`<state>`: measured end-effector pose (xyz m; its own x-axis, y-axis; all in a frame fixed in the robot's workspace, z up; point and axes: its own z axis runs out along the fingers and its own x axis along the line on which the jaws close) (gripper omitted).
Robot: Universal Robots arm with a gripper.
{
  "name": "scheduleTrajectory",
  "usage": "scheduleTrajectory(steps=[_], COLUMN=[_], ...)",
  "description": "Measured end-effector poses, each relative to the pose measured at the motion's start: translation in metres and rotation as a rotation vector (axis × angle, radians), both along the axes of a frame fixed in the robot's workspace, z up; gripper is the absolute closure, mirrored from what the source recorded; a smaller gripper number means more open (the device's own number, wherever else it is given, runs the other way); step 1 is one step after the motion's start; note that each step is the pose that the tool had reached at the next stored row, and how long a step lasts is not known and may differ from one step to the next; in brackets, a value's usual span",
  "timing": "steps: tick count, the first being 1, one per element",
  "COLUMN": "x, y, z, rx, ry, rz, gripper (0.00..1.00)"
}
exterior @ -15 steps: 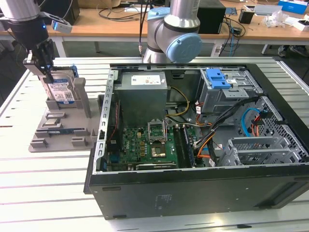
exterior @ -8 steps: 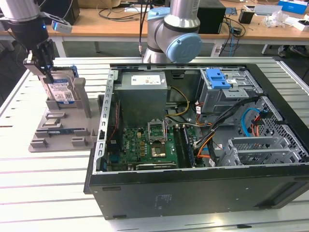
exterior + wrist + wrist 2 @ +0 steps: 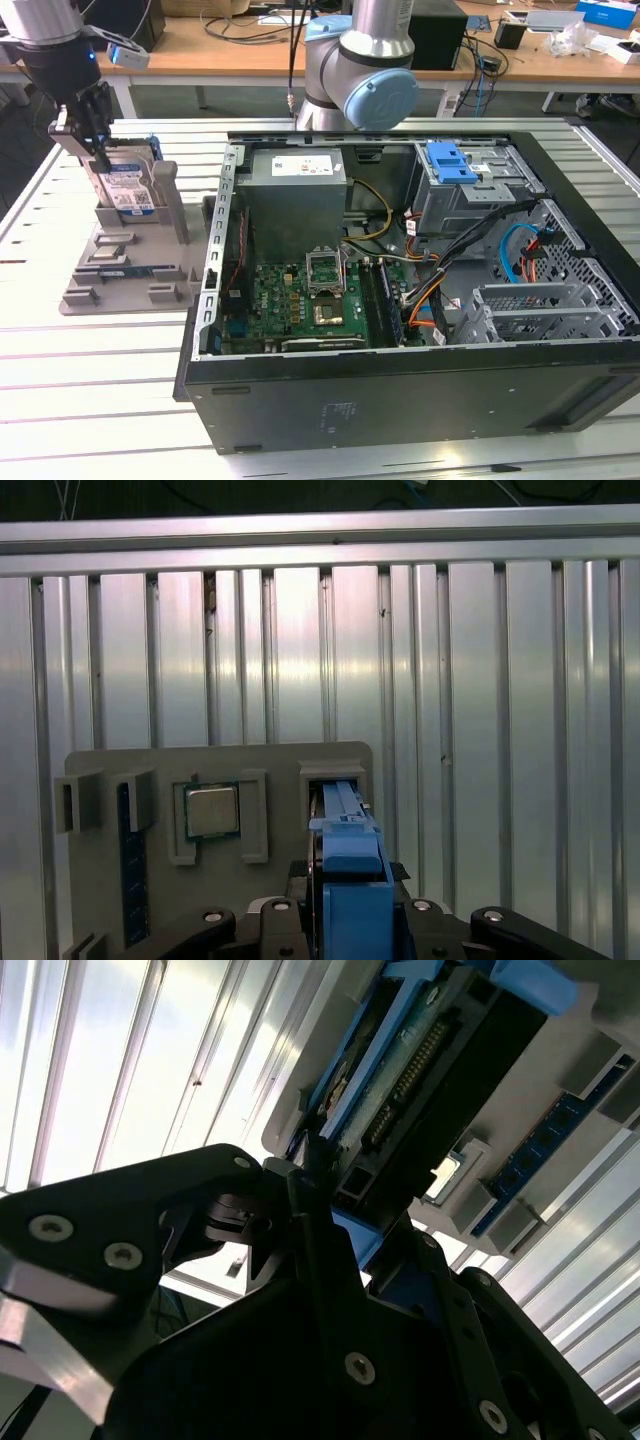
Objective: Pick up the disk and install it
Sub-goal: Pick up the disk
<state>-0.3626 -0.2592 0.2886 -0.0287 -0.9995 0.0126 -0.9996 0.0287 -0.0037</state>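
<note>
— Up on the bench (image 3: 60, 340), where's the disk (image 3: 130, 190) at?
— Standing upright in the grey holder (image 3: 130, 275), over at the exterior view's left. My tool (image 3: 98, 150) is clamped on its top edge.

Under the jaws we see a grey holder tray (image 3: 80, 292) on the slatted worktop (image 3: 90, 370), with a processor chip (image 3: 211, 811) and a memory stick (image 3: 124, 880) just beside them. Well apart from the jaws lies an open computer case (image 3: 400, 410).
</note>
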Motion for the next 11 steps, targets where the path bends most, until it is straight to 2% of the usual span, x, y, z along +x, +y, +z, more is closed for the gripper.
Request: scheduleTrajectory(steps=[7, 11], x=[0.0001, 0.0000], y=[0.0000, 0.0001], z=[0.0000, 0.0055], rx=[-0.0001, -0.0001], ry=[-0.0006, -0.0004], rz=[0.000, 0.000], gripper=[0.63, 0.63])
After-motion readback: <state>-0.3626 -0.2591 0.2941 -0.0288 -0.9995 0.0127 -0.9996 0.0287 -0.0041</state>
